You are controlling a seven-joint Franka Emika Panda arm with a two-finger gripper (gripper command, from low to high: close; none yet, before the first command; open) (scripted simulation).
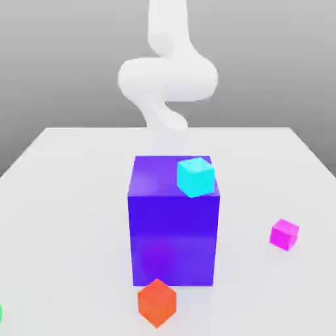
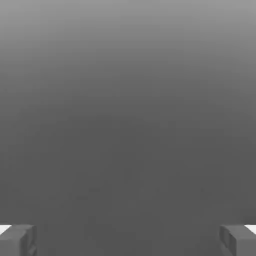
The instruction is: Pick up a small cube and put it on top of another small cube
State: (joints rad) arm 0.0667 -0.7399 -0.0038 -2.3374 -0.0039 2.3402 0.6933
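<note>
Four cubes sit on the white table [image 1: 59, 170] in the exterior view, placed here against the big blue-purple block [image 1: 174, 223] at its middle. Arm [image 1: 167, 75]: white, smooth, rounded links, rising behind the block and bent into a curl above the table's far edge; its lower end fades against the pale backdrop. Block: glossy, sharp-edged, upright, by far the largest solid. Cyan cube [image 1: 195, 176]: rests on the block's top face at the corner nearest the camera on the exterior view's right, turned slightly askew. Small magenta cube [image 1: 284, 233]: on the table, well apart from the block toward the exterior view's right, level with its lower half, nothing touching it. Orange-red cube [image 1: 157, 302]: on the table just in front of the block's near face, rotated so an edge faces the camera. All flat-coloured, matte-to-glossy.

Hand view: gripper [image 2: 128, 240] looks out on a plain grey gradient. Two grey fingertips [image 2: 17, 240] stand at opposite edges, spread wide apart, with nothing between them. Fingertips blocky, squared, with pale upper faces.
</note>
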